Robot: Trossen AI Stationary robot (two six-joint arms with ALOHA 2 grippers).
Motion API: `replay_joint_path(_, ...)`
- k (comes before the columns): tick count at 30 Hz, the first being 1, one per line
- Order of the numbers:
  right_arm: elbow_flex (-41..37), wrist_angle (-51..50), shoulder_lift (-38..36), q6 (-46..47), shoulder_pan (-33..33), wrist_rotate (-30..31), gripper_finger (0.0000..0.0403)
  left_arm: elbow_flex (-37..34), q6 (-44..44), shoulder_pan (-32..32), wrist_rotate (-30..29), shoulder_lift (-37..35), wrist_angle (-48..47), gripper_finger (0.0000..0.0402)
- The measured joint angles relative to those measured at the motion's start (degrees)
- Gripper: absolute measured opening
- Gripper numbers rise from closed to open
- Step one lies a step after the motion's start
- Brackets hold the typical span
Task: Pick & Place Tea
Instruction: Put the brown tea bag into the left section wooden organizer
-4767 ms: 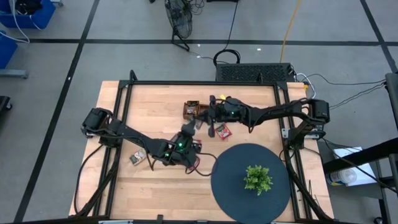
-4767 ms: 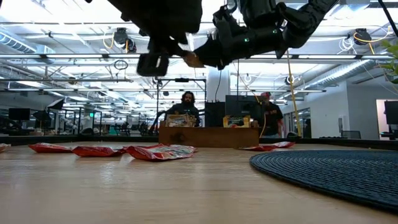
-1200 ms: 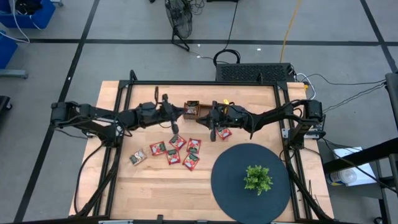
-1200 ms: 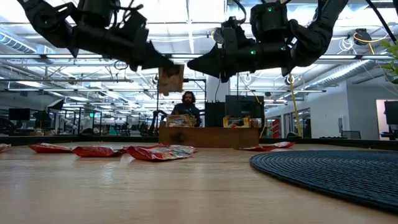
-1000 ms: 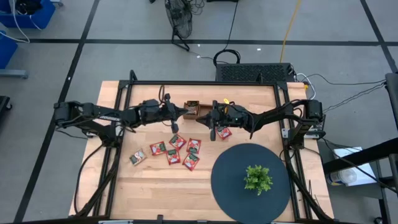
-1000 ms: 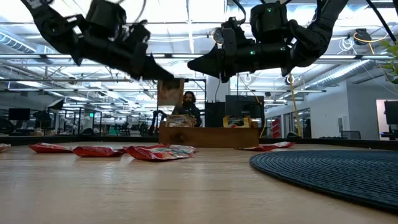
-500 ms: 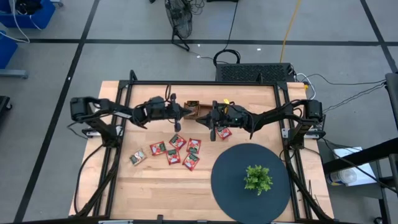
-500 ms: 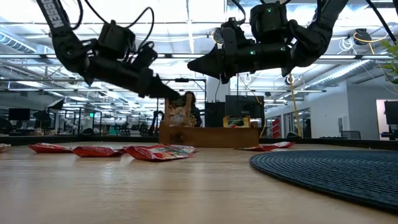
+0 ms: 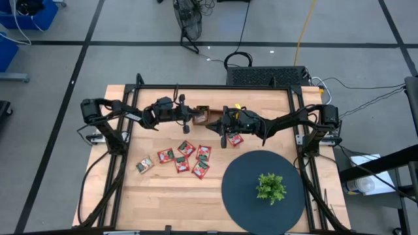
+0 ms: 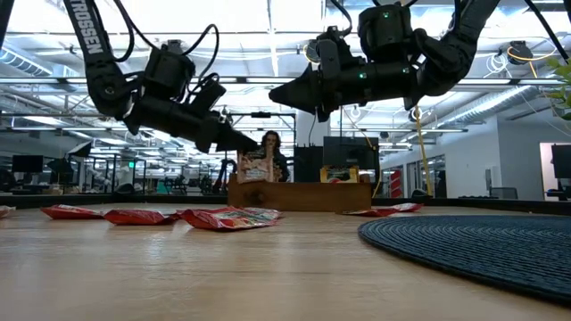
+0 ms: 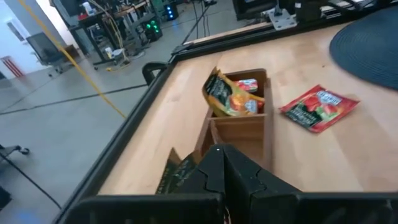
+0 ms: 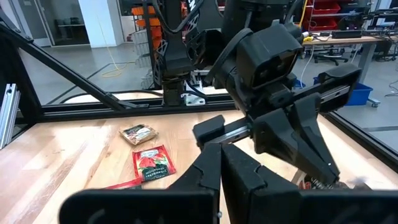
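My left gripper (image 10: pixel 243 145) pinches a limp, light tea sachet (image 10: pixel 254 165) by its top edge above the tray (image 9: pixel 202 115); right gripper (image 10: pixel 278 94) closed, empty, waiting

Grey tiled floor (image 9: pixel 52 78), ceiling strip lights (image 10: pixel 268 18)

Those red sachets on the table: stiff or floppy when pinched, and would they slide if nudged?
Probably light and floppy: the red sachets lie thin and slightly puffed. On the smooth wooden table they would likely slide. The sachet hanging flat from the left gripper suggests an edge pinch suffices.
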Motion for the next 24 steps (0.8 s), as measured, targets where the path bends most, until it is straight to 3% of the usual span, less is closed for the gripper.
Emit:
replay_joint_path(12, 0.00, -0.26, 0.00, -0.11, 0.00, 0.00, 0.0000, 2.06, 1.75, 2.63, 4.45, -0.01, -0.16, 0.0001)
replay_joint_path(24, 0.00, -0.62, 0.02, -0.15, 0.01, 0.00, 0.0000, 3.06, 4.28, 2.63, 5.86, 0.00, -9.32, 0.0001)
